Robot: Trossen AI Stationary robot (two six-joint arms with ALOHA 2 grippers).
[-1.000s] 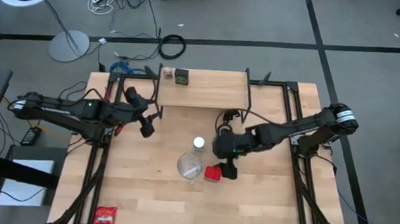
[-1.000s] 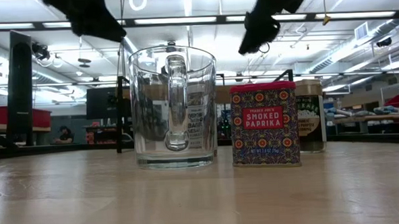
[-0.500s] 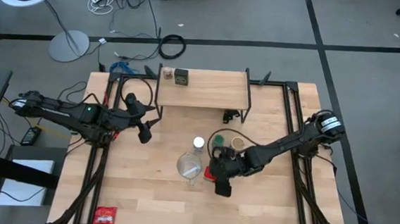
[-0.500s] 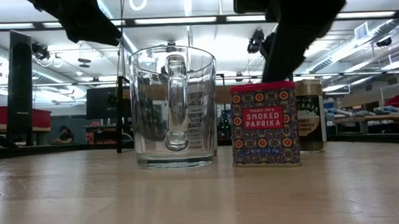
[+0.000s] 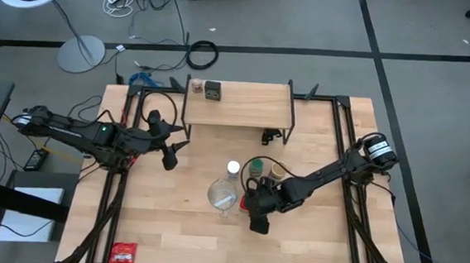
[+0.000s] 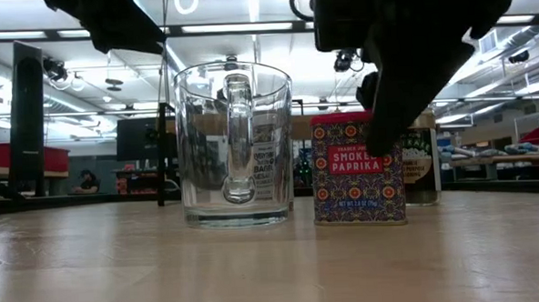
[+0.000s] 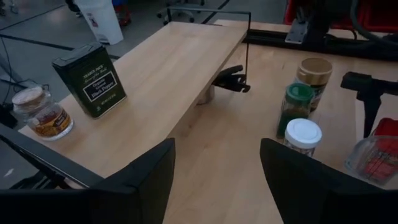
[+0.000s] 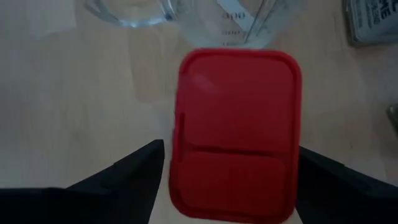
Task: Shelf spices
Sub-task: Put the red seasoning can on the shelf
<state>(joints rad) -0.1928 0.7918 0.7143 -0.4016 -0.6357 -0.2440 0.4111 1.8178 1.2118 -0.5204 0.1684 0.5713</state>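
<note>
The red tin (image 8: 236, 134) stands upright on the table beside the glass cup (image 5: 222, 195). My right gripper (image 8: 231, 149) is open above it, pointing steeply down, one finger on each side of the lid; I cannot tell whether they touch it. In the low view that gripper (image 6: 391, 118) covers the tin's (image 6: 357, 170) top right corner. The dark green tin (image 7: 92, 78) and the tiny jar (image 7: 40, 112) stand on the shelf (image 5: 238, 107). The white-lidded (image 5: 233, 169), green-lidded (image 5: 256, 166) and tan-lidded (image 5: 278, 169) jars stand on the table. My left gripper (image 5: 170, 150) waits open left of the shelf.
The glass cup (image 8: 249, 25) stands close to the red tin on its left side. A flat red packet (image 5: 124, 253) lies at the table's near left corner. A black clamp (image 5: 269, 136) sits by the shelf's right leg.
My right gripper has come down and toward the table's near edge, rolling as it went. It now stands over the red tin with its fingers either side of the lid. The green-lidded and tan-lidded jars, which it covered before, now show in the high view.
</note>
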